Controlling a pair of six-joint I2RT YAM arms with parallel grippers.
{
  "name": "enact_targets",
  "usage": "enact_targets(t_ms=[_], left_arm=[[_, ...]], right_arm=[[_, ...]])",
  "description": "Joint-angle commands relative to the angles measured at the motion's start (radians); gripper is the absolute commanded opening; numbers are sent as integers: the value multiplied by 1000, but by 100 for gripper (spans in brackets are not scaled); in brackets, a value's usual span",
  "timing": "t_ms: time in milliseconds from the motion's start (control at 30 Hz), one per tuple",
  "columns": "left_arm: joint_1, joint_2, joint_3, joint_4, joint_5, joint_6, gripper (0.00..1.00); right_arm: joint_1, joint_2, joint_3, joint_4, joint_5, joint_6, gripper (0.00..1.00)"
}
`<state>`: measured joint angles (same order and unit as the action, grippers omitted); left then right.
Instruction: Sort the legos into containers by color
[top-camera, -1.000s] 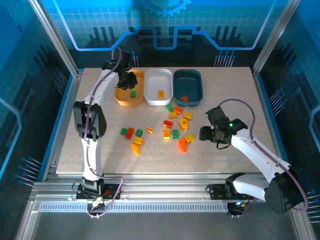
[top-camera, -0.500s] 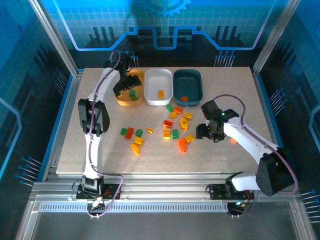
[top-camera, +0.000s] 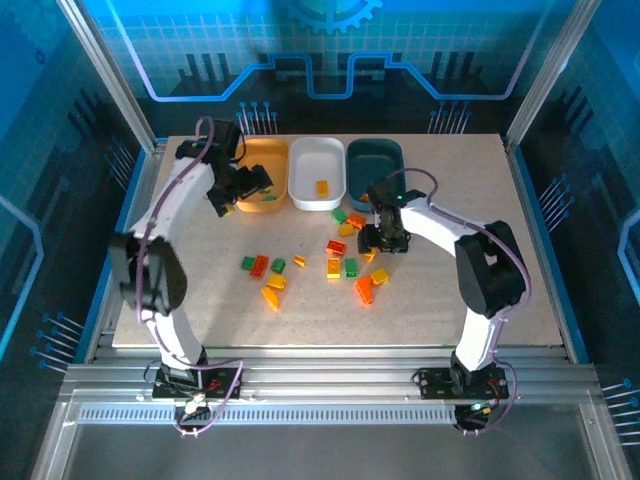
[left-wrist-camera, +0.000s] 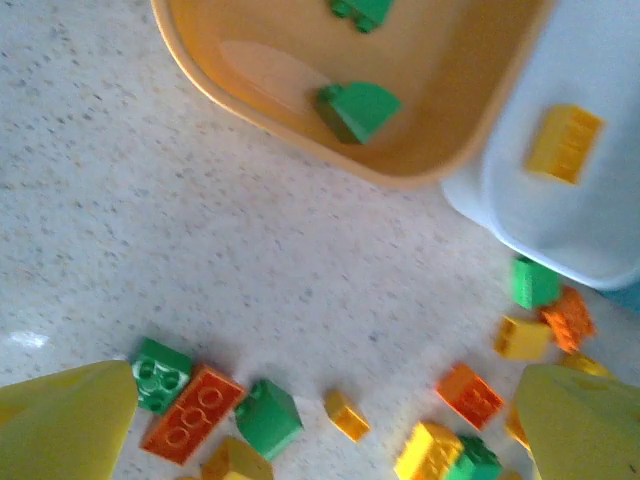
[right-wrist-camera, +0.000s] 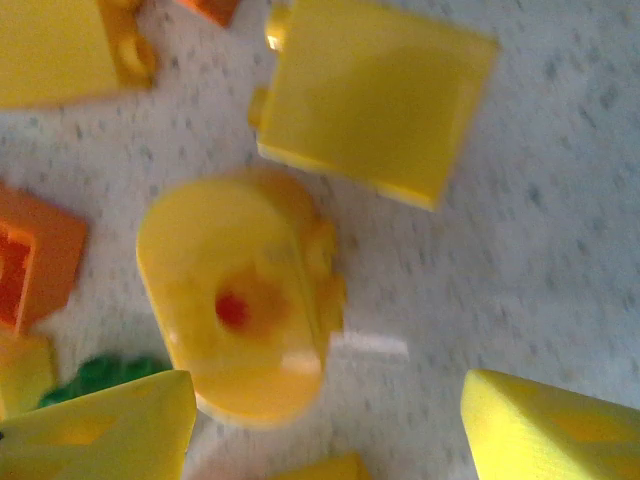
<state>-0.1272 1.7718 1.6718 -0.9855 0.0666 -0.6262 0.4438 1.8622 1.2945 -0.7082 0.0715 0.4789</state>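
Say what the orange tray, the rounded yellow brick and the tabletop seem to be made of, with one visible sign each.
Orange tray: likely smooth moulded plastic, with a soft sheen on its inner wall.
Rounded yellow brick: glossy hard plastic, showing a bright highlight and rounded moulded edges.
Tabletop: matt, grey-speckled; stone-look laminate or composite, unclear which.

left tool (left-wrist-camera: 325, 425) spread wide, right tool (right-wrist-camera: 325, 430) parted

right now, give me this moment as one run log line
left gripper open, empty, near orange tray | right gripper open above rounded yellow brick | orange tray holds two green bricks
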Motion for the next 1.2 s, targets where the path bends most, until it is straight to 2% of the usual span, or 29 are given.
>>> enact_targets(t_ms=[0, 100, 200, 300, 633, 800, 1000, 1167], left_arm=[[6, -139, -118, 169, 135, -13, 99], [6, -198, -195, 230, 193, 3, 99], [6, -210, -225, 249, 221, 21, 99], [6, -220, -241, 260, 227, 43, 99], [5, -320, -362, 401, 261, 0, 99], [-2, -380, -413, 431, 225, -4, 99], [-5, -385, -421, 429, 197, 13, 99], [-6, -354, -424, 436, 209, 3, 99]], right_arm=[[19, 60, 52, 67, 23, -38, 74], [31, 131, 99, 51, 50, -59, 72], [44, 154, 100, 50, 106, -47, 62], [49, 145, 60, 91, 54, -49, 56], [113, 57, 1, 167, 172, -99, 40], [151, -27, -49, 182, 229, -80, 36], [190, -146, -78, 181, 247, -69, 37], [184, 1, 151, 141, 243, -123, 38]])
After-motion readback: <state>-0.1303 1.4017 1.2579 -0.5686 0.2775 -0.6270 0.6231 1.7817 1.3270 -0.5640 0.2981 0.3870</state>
